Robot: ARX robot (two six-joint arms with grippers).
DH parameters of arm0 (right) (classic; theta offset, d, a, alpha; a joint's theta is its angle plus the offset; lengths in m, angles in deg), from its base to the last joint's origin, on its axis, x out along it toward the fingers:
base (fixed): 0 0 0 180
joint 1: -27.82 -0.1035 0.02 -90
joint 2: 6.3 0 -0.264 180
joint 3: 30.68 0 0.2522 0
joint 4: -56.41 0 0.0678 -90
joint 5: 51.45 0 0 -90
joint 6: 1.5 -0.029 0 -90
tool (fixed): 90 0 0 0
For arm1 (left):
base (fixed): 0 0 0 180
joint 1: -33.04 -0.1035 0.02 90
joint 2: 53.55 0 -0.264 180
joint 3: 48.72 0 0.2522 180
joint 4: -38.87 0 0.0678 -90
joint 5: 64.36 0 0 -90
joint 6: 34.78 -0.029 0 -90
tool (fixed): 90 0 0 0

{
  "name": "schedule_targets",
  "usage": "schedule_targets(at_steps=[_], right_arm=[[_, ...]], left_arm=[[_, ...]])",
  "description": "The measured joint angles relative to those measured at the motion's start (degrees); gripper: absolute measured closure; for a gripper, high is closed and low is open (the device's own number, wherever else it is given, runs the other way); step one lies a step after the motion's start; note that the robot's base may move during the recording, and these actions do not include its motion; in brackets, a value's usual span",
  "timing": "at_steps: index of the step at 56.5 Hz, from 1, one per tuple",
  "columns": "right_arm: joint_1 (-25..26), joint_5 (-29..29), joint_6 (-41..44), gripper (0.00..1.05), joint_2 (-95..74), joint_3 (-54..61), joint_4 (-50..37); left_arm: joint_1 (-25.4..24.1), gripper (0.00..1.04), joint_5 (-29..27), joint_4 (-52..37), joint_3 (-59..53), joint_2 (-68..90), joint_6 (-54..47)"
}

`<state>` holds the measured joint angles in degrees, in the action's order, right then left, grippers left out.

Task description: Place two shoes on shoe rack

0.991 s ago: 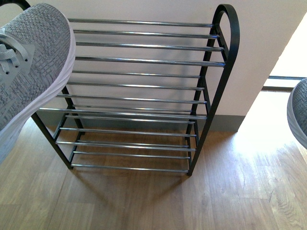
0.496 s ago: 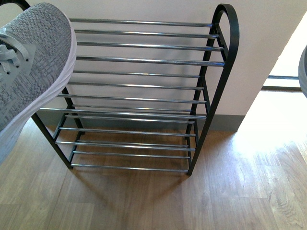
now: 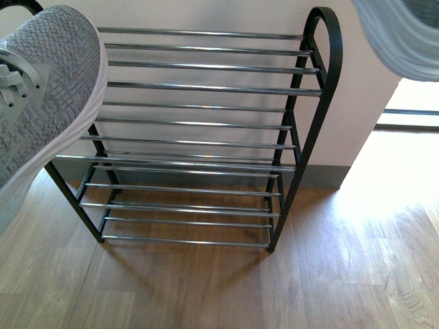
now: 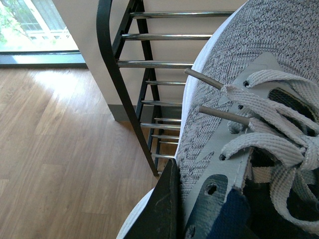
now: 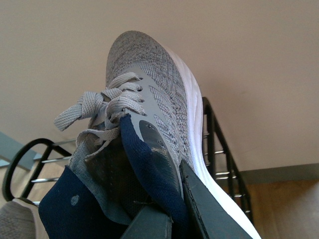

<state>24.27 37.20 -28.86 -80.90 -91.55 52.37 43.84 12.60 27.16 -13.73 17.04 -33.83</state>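
Left gripper (image 4: 192, 219): closed on left sneaker's (image 3: 41, 89) collar, apparently. Right gripper (image 5: 174, 211): likewise, right sneaker (image 3: 401, 34). Hazard: toe striking shoe rack (image 3: 206, 89) frame twists sneaker loose.

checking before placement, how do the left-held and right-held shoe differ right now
Left-held shoe fills the front view's left edge, knit upper and laces showing; right-held shoe is a cropped sliver in the upper right corner. Left-held shoe overlaps the rack at its left frame; right-held shoe sits outside the right frame. Both are grey knit with white soles, off the rack.
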Motion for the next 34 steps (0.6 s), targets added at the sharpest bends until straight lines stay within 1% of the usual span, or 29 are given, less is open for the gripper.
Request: schedule_targets(at_steps=[6, 15, 19, 25, 30, 34], right_arm=[[-2.4, 0.5, -3.5, 1.04, -3.7, -3.9, 2.0], [-4.3, 1.7, -8.4, 1.04, -8.6, -8.9, 4.9], [-5.5, 4.2, -11.2, 1.04, -11.4, -11.4, 6.4], [-7.2, 9.4, -14.0, 1.04, -15.0, -14.4, 7.7], [-8.2, 11.6, -15.2, 1.04, -17.8, -16.5, 8.2], [-8.9, 12.1, -16.0, 1.04, -20.5, -18.3, 8.6]], left_arm=[[0.0, 1.03, 0.0, 0.0, 0.0, 0.0, 0.0], [0.0, 1.03, 0.0, 0.0, 0.0, 0.0, 0.0], [0.0, 1.03, 0.0, 0.0, 0.0, 0.0, 0.0], [0.0, 1.03, 0.0, 0.0, 0.0, 0.0, 0.0], [0.0, 1.03, 0.0, 0.0, 0.0, 0.0, 0.0], [0.0, 1.03, 0.0, 0.0, 0.0, 0.0, 0.0]])
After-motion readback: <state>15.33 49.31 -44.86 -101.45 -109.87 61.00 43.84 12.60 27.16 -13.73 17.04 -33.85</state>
